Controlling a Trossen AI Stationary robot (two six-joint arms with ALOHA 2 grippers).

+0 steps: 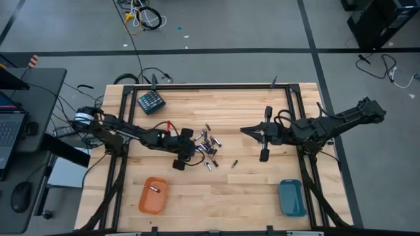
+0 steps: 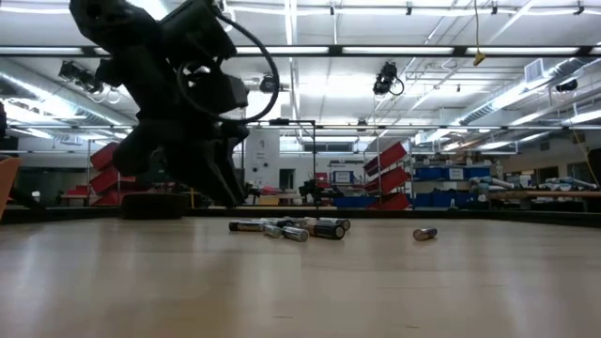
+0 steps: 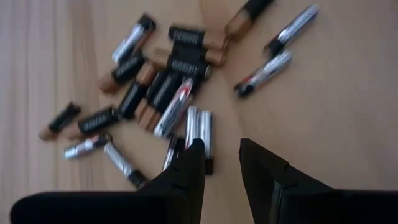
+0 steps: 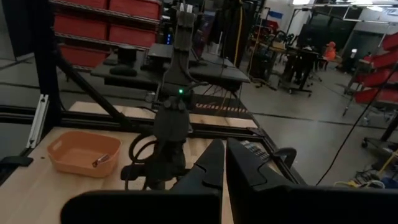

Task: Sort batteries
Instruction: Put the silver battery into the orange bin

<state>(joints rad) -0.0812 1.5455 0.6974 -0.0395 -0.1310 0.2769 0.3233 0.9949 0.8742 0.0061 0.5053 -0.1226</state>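
Orange plastic tray (image 1: 153, 196) holds one cell so far; the rest of the small dark and silvery cylindrical batteries (image 1: 207, 148) sit heaped mid-table, up and right of that tray, one stray (image 1: 233, 164) farther right. Left gripper (image 3: 219, 163) hovers at the heap's edge, fingers apart, nothing between them: looks like the pick step. Next move: drop over a single cell and close. Right gripper (image 1: 245, 130) waits right of the heap, fingers nearly together, empty. Blue tray (image 1: 291, 197) sits far right of the orange one.
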